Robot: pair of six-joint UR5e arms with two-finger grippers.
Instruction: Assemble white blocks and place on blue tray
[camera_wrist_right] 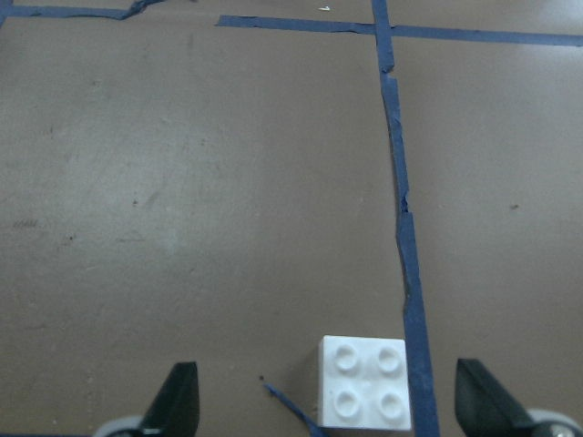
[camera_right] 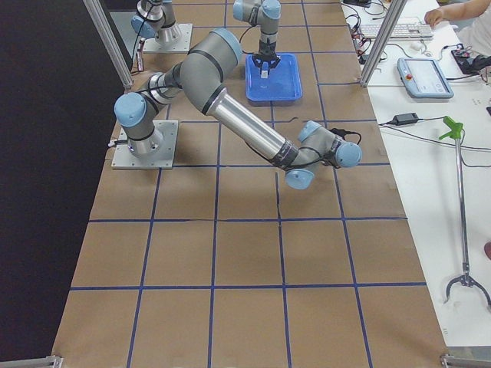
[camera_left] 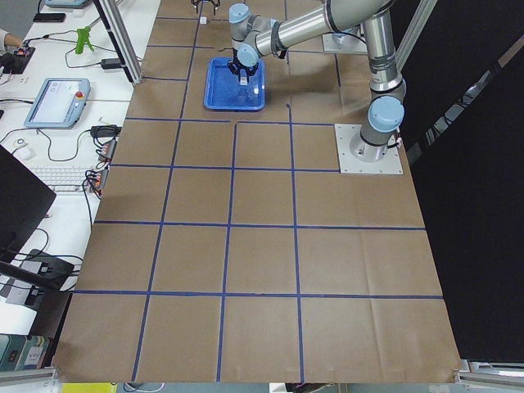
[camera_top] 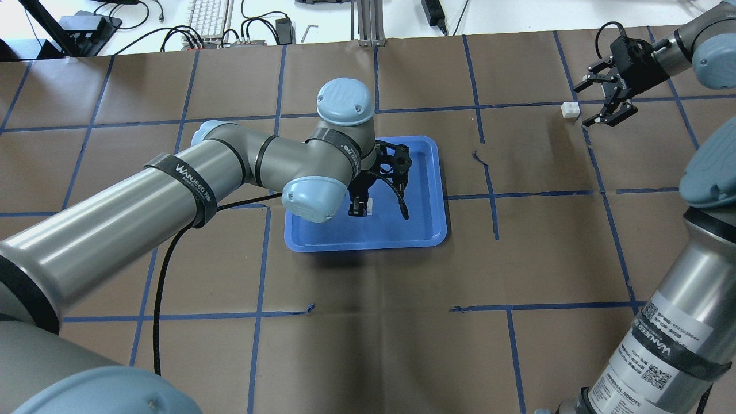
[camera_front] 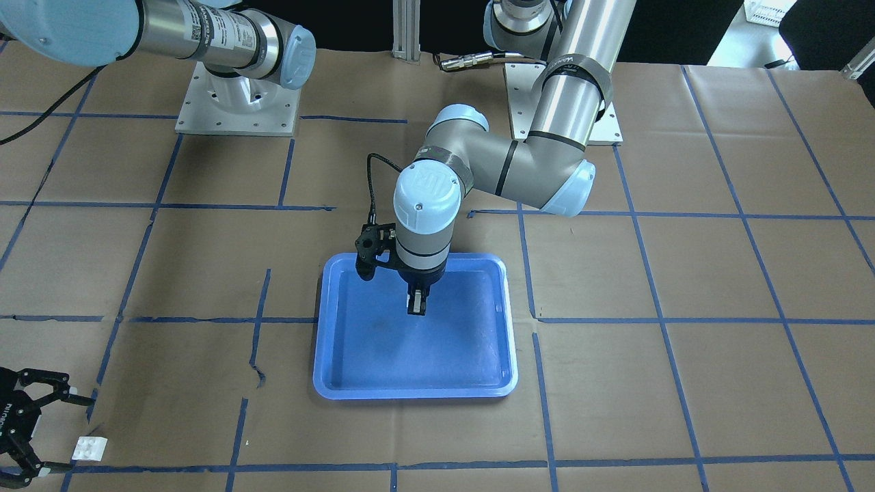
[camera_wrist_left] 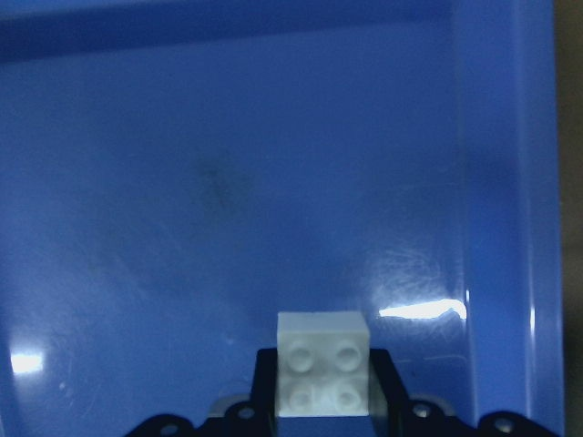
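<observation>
I read the left gripper point(camera_front: 416, 305) as pointing straight down over the blue tray point(camera_front: 383, 342), its two fingers closed on the first white block point(camera_wrist_left: 323, 373). The block is square in plan, so it has no long axis. Its four studs face up toward the wrist camera, and its sides run roughly parallel to the tray rim. It hangs over the part of the tray floor nearer the robot's base. I cannot tell whether its underside touches the floor. The tray lies flat on the table point(camera_front: 683, 273) near the centre, with its long axis running side to side across the robot's front. The left arm reaches over the tray's left rim in the overhead view. The right gripper point(camera_top: 581, 107) sits far out toward the operators' edge, well apart from the tray, with its fingers spread wide. The second white block point(camera_wrist_right: 364, 382) rests on the brown paper between those fingers and touches neither of them. Its studs face up, and one side lies just beside a blue tape line point(camera_wrist_right: 401, 182) and parallel to it.
</observation>
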